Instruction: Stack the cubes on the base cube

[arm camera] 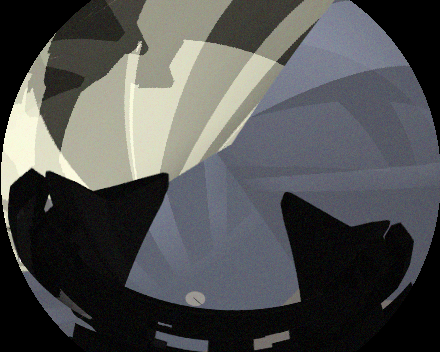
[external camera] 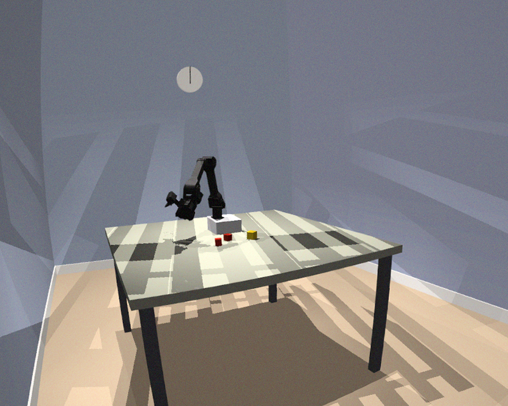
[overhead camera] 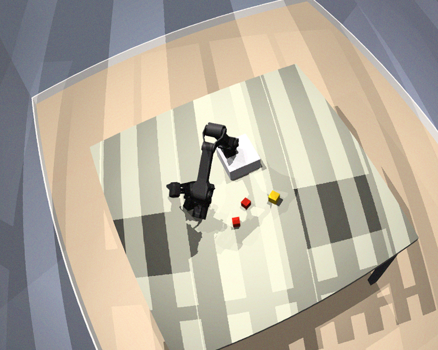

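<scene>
A yellow cube [overhead camera: 274,197] [external camera: 251,234] sits on the table. One red cube [overhead camera: 245,202] [external camera: 227,237] lies to its left in the top and exterior views. The other red cube [overhead camera: 235,221] [external camera: 217,241] lies a little further toward the front and left. The three cubes stand apart, and nothing is on top of any of them. My gripper [arm camera: 227,189] is wide open, with nothing between its fingertips. It is raised above the table, left of the cubes. The wrist view looks past the table edge toward the wall and shows no cube.
The arm stands on a white block [overhead camera: 249,152] [external camera: 230,227], behind the cubes in the exterior view. The arm reaches up and over to the left of the block. The table [overhead camera: 258,311] [external camera: 232,278] has striped shadows and light patches.
</scene>
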You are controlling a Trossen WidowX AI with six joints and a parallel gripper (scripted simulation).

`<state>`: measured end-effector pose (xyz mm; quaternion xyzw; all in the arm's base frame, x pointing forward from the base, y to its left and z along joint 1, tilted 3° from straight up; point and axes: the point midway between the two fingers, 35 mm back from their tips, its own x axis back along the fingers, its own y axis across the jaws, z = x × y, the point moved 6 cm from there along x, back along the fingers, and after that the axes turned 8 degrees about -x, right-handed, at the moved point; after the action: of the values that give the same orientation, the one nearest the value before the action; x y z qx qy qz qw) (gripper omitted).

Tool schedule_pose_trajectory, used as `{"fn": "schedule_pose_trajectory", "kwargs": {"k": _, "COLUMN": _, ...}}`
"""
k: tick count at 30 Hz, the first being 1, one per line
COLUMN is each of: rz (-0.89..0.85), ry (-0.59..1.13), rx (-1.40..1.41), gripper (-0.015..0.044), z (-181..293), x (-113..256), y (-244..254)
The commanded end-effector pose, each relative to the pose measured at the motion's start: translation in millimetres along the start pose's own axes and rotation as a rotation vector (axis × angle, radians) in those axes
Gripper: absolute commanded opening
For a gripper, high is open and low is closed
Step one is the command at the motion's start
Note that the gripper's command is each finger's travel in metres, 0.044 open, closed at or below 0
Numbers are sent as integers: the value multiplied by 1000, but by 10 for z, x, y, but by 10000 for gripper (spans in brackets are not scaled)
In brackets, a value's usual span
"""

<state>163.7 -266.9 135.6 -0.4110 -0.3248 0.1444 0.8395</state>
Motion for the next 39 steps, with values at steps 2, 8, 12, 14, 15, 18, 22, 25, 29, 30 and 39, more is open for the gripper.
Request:
{"fn": "schedule_pose_trajectory", "kwargs": {"k": 2, "rz": -25, "ry": -21, "rx": -40, "gripper": 347, "z": 8, "x": 56, "y": 32}}
{"fn": "schedule_pose_trajectory", "kwargs": {"k": 8, "rz": -290, "ry": -180, "rx": -366, "gripper": 265, "z": 113, "x": 557, "y": 338}}
{"fn": "schedule_pose_trajectory", "kwargs": {"k": 12, "rz": -512, "ry": -245, "rx": -546, "gripper": 265, "z": 229, "x": 905, "y": 561}}
{"fn": "schedule_pose_trajectory", "kwargs": {"k": 14, "rz": -631, "ry": -261, "rx": -619, "gripper": 265, "z": 305, "x": 1077, "y": 673}}
{"fn": "schedule_pose_trajectory", "kwargs": {"k": 15, "rz": -693, "ry": -264, "rx": -651, "gripper": 265, "z": 347, "x": 1162, "y": 729}}
{"fn": "schedule_pose_trajectory", "kwargs": {"k": 18, "rz": -881, "ry": -252, "rx": -729, "gripper": 265, "z": 496, "x": 1413, "y": 894}}
{"fn": "schedule_pose_trajectory", "kwargs": {"k": 22, "rz": -1131, "ry": -184, "rx": -786, "gripper": 265, "z": 746, "x": 1726, "y": 1102}}
{"fn": "schedule_pose_trajectory", "kwargs": {"k": 25, "rz": -1218, "ry": -145, "rx": -793, "gripper": 265, "z": 852, "x": 1832, "y": 1174}}
{"fn": "schedule_pose_trajectory", "kwargs": {"k": 29, "rz": -1218, "ry": -145, "rx": -793, "gripper": 265, "z": 852, "x": 1832, "y": 1174}}
{"fn": "schedule_pose_trajectory", "kwargs": {"k": 30, "rz": -1218, "ry": -145, "rx": -793, "gripper": 265, "z": 852, "x": 1832, "y": 1174}}
{"fn": "schedule_pose_trajectory", "kwargs": {"k": 39, "rz": -1218, "ry": -144, "rx": -793, "gripper": 265, "z": 563, "x": 1623, "y": 1618}}
